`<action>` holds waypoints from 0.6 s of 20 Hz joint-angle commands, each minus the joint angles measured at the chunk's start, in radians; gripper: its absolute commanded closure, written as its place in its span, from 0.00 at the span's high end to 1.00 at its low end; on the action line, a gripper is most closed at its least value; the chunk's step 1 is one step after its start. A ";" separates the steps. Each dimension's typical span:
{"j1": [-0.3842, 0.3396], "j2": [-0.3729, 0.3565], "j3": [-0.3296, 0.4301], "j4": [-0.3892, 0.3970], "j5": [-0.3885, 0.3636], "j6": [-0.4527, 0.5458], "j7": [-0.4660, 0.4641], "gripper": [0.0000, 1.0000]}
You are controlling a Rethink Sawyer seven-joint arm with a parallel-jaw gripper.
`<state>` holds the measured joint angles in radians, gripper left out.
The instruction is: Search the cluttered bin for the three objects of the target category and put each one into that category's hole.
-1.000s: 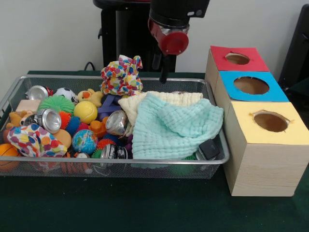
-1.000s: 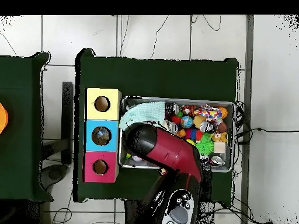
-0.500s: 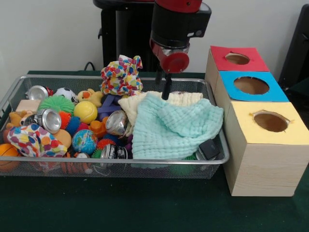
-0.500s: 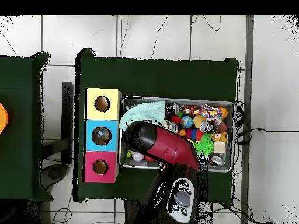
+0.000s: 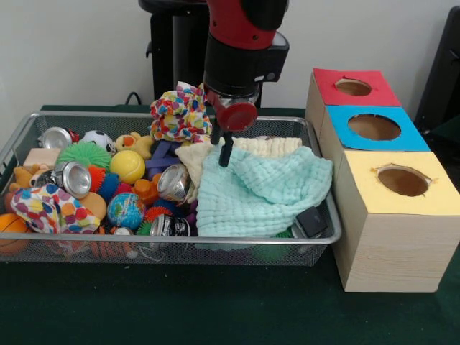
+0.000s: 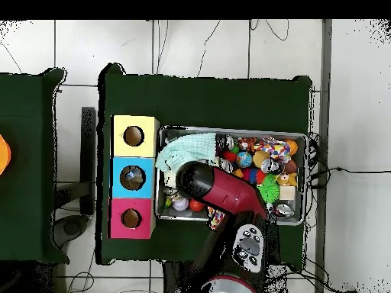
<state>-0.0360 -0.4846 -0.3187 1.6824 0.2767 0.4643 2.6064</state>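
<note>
Tool (image 5: 224, 149) hanging low over the mint cloth (image 5: 262, 190) and cream cloth (image 5: 248, 149) at the bin's (image 5: 180, 241) right end, carrying nothing; it's spread wide open. Target category is unclear. The blue box's hole is showing something inside, so a pick may already be done

A plain pale wall (image 5: 79, 50) fills the upper part of the front view, above a dark green table covering (image 5: 180, 309) that spans the bottom. In the overhead view, a floor of light tiles (image 6: 206, 46) with dark seams surrounds the green table (image 6: 206, 99), a second green surface (image 6: 27, 152) sits at the left edge, and thin cables (image 6: 351, 169) trail across the tiles at right.
</note>
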 commanded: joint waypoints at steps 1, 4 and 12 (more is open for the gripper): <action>-0.021 0.084 0.127 -0.025 -0.051 -0.069 0.001 1.00; -0.011 0.098 0.133 -0.029 -0.044 -0.082 0.018 1.00; 0.004 0.141 0.152 -0.036 -0.024 -0.133 0.050 1.00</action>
<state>-0.0368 -0.4097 -0.2988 1.6815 0.2712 0.4067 2.6064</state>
